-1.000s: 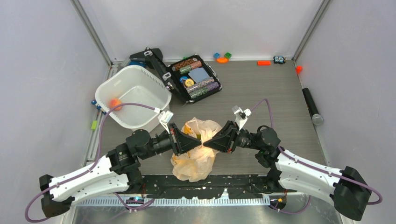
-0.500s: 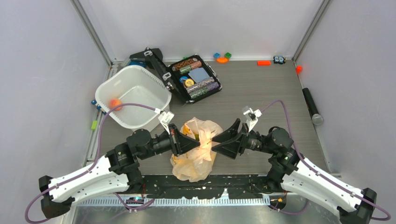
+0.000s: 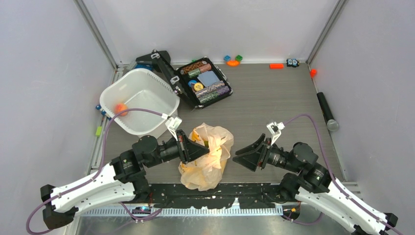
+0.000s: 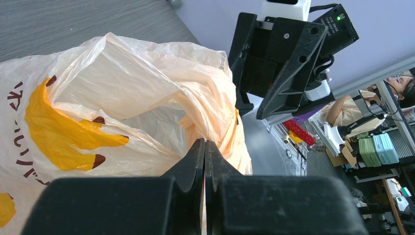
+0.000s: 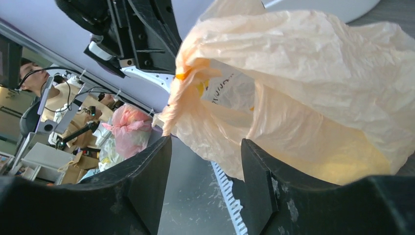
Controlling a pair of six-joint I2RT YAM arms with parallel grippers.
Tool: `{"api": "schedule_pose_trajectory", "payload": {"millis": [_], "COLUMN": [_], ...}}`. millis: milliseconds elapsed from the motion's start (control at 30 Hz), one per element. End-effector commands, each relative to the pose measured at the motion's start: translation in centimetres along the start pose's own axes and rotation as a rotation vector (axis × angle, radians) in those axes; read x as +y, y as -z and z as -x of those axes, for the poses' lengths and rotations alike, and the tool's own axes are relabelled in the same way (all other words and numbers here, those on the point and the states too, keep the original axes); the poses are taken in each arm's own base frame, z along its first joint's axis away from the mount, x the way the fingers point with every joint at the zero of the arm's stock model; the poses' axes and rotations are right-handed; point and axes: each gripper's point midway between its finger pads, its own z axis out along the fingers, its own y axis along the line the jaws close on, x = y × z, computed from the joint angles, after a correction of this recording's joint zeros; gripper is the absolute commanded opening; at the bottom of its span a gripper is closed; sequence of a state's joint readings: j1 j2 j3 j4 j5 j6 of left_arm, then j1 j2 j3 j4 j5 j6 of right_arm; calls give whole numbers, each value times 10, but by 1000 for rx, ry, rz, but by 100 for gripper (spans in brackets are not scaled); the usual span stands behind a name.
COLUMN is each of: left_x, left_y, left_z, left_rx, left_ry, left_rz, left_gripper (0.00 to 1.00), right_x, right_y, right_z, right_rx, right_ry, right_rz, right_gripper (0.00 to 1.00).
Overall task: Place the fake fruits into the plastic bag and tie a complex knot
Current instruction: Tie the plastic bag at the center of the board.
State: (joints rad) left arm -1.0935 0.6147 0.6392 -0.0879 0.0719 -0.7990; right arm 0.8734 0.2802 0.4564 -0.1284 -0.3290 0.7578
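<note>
Grey wood-grain tabletop (image 3: 274, 98) is enclosed by pale walls on three sides, with both arm bases bolted at its near edge.

1. The plastic bag (image 3: 203, 171) is located near that edge, at the centre, between the two grippers. Its neck is bunched and crumpled. A yellow printed mark is carried on the film.
2. The left gripper (image 3: 206, 149) is presented with its jaws fully closed. A fold of the bag's neck is pinched at the fingertips.
3. The right gripper (image 3: 241, 159) is held just beside the bag's right side, apart from it. Its jaws are parted, and the bag is framed between them in the right wrist view.
4. A yellow glow is seen through the film low in the bag; single fruits cannot be told apart.
5. Farther back on the left, a white tub (image 3: 147, 72) is placed, with a small orange fruit (image 3: 120, 108) lying against its left wall.
6. An open black case (image 3: 205, 82) of stacked chips is set just right of the tub.
7. Coloured blocks (image 3: 233, 59) are scattered along the far edge.
</note>
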Motion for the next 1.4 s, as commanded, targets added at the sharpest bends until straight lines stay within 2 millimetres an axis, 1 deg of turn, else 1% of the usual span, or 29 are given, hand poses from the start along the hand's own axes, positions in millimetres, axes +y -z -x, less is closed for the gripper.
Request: {"api": "schedule_pose_trajectory", "payload": {"millis": [0, 33, 67, 100, 133, 167, 333, 367, 400, 467, 667, 833, 1033, 1367], "left_x": [-13, -13, -12, -12, -11, -10, -10, -10, -10, -11, -11, -11, -11, -13], "left_y": [3, 3, 3, 3, 3, 3, 3, 3, 3, 2, 2, 2, 1, -1], "left_z": [18, 18, 18, 18, 18, 19, 21, 21, 21, 22, 21, 22, 21, 21], "left_rx": [-45, -45, -44, -45, -45, -46, -52, -53, -53, -51, -47, -48, -42, -37], "left_ry": [-24, -24, -25, -27, -28, -28, -30, -31, -31, -32, -34, -32, -31, -31], "left_rz": [-26, -24, -21, -17, -13, -9, -4, -2, -2, 0, -2, -5, -4, -7], "left_gripper": [0, 0, 0, 0, 0, 0, 0, 0, 0, 0, 0, 0, 0, 0], "right_x": [1, 4, 5, 11, 12, 16, 42, 42, 47, 51, 55, 57, 58, 51], "right_y": [-2, -3, -5, -6, -9, -13, -22, -24, -24, -24, -27, -33, -40, -49], "right_z": [4, 2, 5, 1, 4, -1, -3, -3, -4, -5, -3, -4, -9, -15], "right_rx": [-4, 4, -10, 5, -12, -1, -16, -21, -19, -21, -29, -22, -3, 14], "right_ry": [-42, -45, -46, -51, -51, -54, -55, -55, -57, -58, -48, -39, -24, -8], "right_rz": [-43, -32, -39, -19, -27, -24, 33, 26, 42, 49, 39, 21, 3, -53], "right_gripper": [60, 59, 58, 57, 56, 56, 53, 53, 53, 52, 52, 48, 44, 44]}}
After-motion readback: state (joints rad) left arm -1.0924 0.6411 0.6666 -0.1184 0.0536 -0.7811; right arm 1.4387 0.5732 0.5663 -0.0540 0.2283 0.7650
